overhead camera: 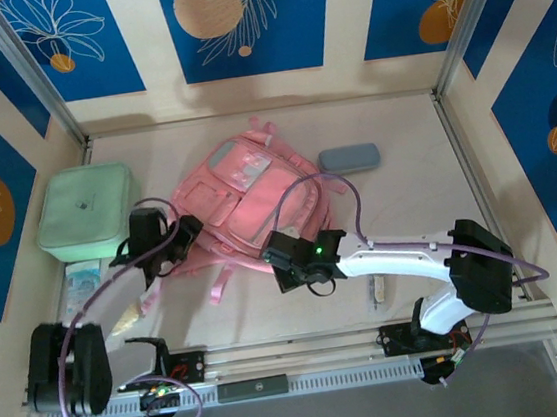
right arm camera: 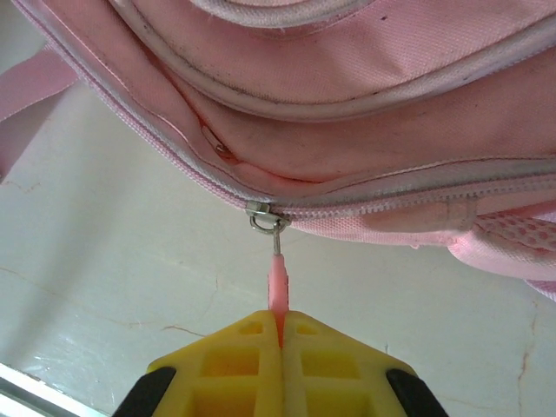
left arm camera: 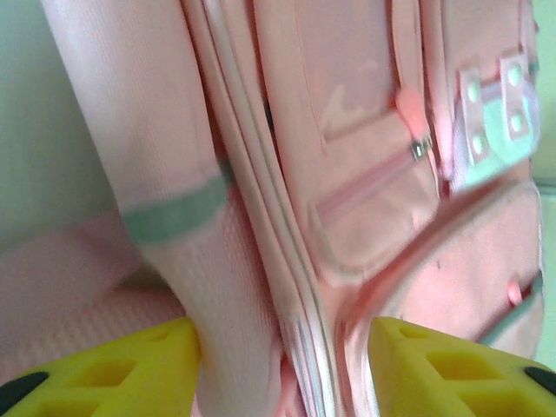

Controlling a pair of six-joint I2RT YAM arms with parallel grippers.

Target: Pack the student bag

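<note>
Student bag (overhead camera: 256,186) lies on the table (overhead camera: 410,214) just right of the mint-green case (overhead camera: 86,210) — right jaws clamped on its pink zipper pull (right arm camera: 277,282), left jaws apart astride its side — best to pinch there first, then pull straight along the teeth.

The soft pink backpack (overhead camera: 256,186) lies flat near the middle of the table (overhead camera: 410,214), front pockets facing up, pink straps trailing toward the near edge, one zipper pull (right arm camera: 277,282) drawn out straight.
</note>
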